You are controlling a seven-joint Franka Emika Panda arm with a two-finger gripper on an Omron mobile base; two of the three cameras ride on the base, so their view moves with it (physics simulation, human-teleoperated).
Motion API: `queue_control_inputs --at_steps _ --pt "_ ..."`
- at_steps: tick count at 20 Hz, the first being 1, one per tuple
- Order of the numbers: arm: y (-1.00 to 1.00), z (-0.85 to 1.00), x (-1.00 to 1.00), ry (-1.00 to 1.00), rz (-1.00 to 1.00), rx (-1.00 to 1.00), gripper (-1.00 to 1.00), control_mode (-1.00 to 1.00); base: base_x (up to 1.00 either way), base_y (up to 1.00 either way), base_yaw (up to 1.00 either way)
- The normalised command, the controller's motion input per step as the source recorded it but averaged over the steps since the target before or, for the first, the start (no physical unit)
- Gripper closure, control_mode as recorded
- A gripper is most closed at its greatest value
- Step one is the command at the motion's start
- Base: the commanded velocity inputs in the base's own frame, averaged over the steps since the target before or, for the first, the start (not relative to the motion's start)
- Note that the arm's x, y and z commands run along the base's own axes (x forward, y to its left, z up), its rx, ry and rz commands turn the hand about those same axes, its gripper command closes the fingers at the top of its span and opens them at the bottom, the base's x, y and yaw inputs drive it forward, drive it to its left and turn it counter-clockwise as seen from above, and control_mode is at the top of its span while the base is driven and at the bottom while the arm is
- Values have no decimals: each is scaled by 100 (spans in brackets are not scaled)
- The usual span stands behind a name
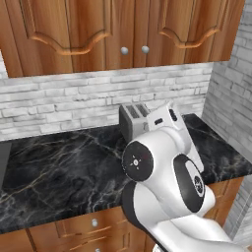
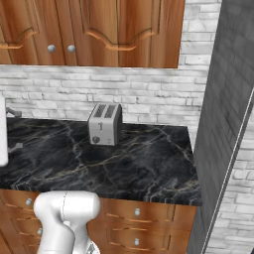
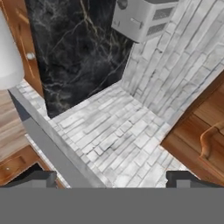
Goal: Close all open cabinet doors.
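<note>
Claw tips wide apart, empty, facing the brick corner wall; cabinet doors overhead look flush over the toaster, so I judge scanning elsewhere for an ajar door comes first.

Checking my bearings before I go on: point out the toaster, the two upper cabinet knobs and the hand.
toaster [image 2: 104, 124], right base view, front face.
cabinet knobs [image 1: 124, 50], left base view, left knob.
hand [image 3: 111, 178], hand view, midway between fingertips.

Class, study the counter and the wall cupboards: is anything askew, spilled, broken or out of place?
Nothing stands out. The two cabinet doors above the counter sit flush with knobs side by side, and the toaster stands upright by the brick wall.
</note>
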Motion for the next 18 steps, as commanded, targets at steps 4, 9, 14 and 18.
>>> queue_control_inputs --at_steps 4,9,14,18 --pt "0 0 -30 0 -19 0 -100 -100 0 0 0" --pt "0 0 -9 0 -5 0 -100 100 -38 -7 -27" --pt "0 0 0 0 0 0 -100 100 -39 -15 -51" --pt "0 0 0 0 0 0 -100 100 -24 -27 -55"
